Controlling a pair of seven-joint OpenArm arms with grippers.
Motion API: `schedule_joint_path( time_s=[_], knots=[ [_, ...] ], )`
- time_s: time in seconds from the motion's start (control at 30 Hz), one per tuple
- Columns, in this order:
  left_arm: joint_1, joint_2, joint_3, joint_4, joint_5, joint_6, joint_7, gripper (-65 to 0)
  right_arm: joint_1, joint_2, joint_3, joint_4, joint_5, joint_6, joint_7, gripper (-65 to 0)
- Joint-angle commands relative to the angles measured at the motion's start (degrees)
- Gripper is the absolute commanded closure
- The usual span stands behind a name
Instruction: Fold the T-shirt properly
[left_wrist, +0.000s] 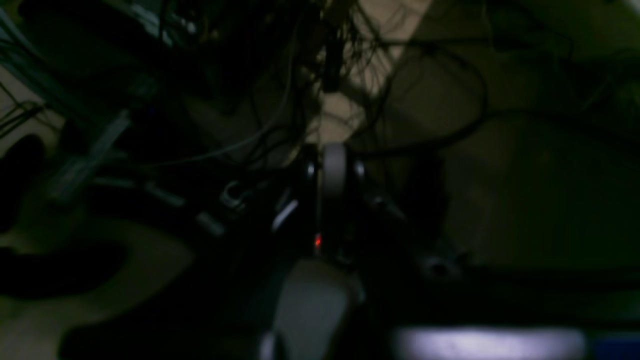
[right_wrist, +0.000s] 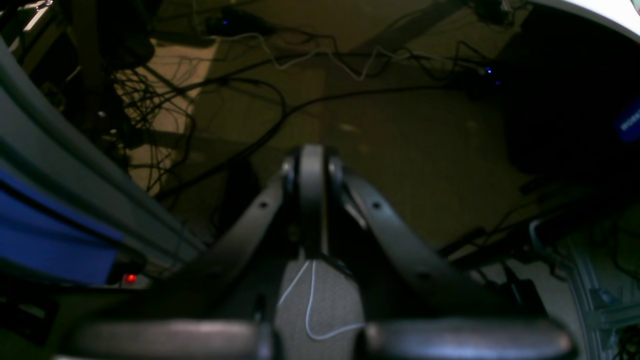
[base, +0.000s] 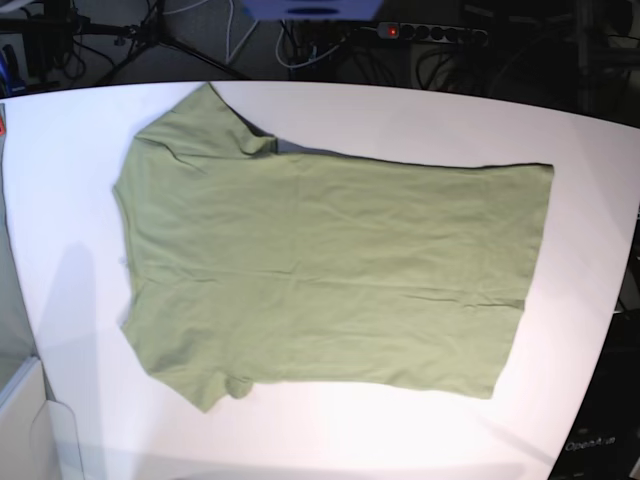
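The olive-green T-shirt (base: 320, 265) lies spread flat on the white table (base: 420, 115) in the base view, with the neck end at the left, the hem at the right, and sleeves at top left and bottom left. Neither arm shows in the base view. In the left wrist view my left gripper (left_wrist: 332, 167) has its fingers together and is empty, over a dark floor. In the right wrist view my right gripper (right_wrist: 312, 165) is also shut and empty, hanging over the floor beside the table. The shirt is out of both wrist views.
Tangled cables (right_wrist: 260, 95) cover the floor below both grippers. A grey and blue frame rail (right_wrist: 65, 200) stands at the left of the right wrist view. A power strip (base: 430, 32) lies behind the table. A white box edge (base: 20, 420) sits at the lower left.
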Motion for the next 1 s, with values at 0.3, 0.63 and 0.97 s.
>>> schedule_joint_path(
  time_s=[0.3,0.63,0.97],
  knots=[
    [21.94,6.14,-0.49,48.91,-0.21,-1.27,5.97,-1.6,-2.1,1.74,0.21,5.3,0.1,-0.14,-0.58,0.0],
    [23.08,5.88,-11.04,83.72,-7.15,-1.71,47.73,-1.6,-4.21,1.65,3.02,21.66,-0.16,0.12,-10.43,0.0],
    [16.4,6.05,-20.19,92.86,-6.98,-1.88,69.01,-1.6,-4.12,2.01,3.02,48.03,1.24,0.3,-37.77,-0.1]
  ],
)
